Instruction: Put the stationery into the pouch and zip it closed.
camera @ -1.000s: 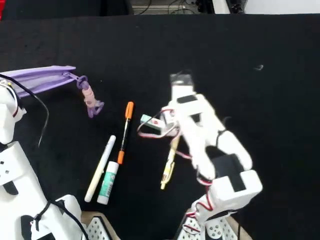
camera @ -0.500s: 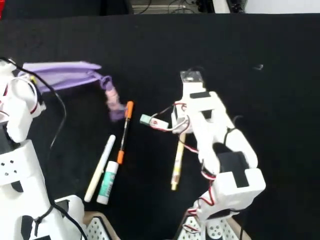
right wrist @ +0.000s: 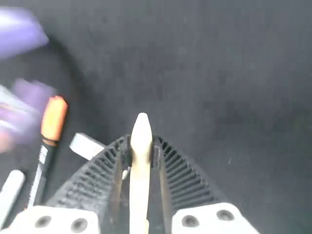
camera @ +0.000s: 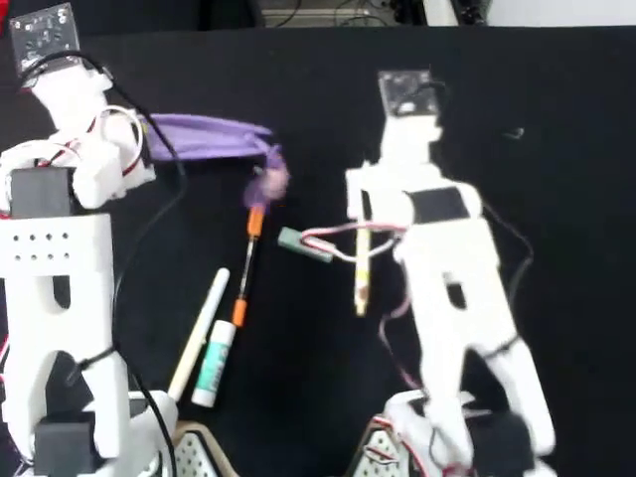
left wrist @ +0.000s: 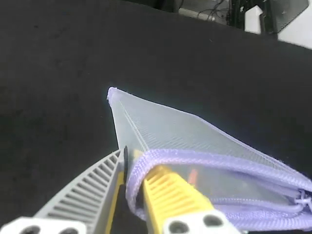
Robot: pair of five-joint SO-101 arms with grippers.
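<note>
- High view: the left gripper (camera: 139, 149) clamps the purple pouch (camera: 204, 136) at ten o'clock on the table (camera: 556, 199). The right gripper (camera: 363, 214) holds a pencil (camera: 362, 273) near centre. Marker (camera: 246, 263), pen (camera: 199, 333) and glue stick (camera: 216, 363) lie toward seven o'clock.
- Left wrist view: jaws pinch the pouch's zip edge.
- Right wrist view: jaws closed on the pencil.

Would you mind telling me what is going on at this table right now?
The left tool grips the purple pouch by its edge and holds it up above the black table. The right tool is shut on a cream pen. An orange marker, a white pen and a glue stick lie on the table, not yet packed.
</note>
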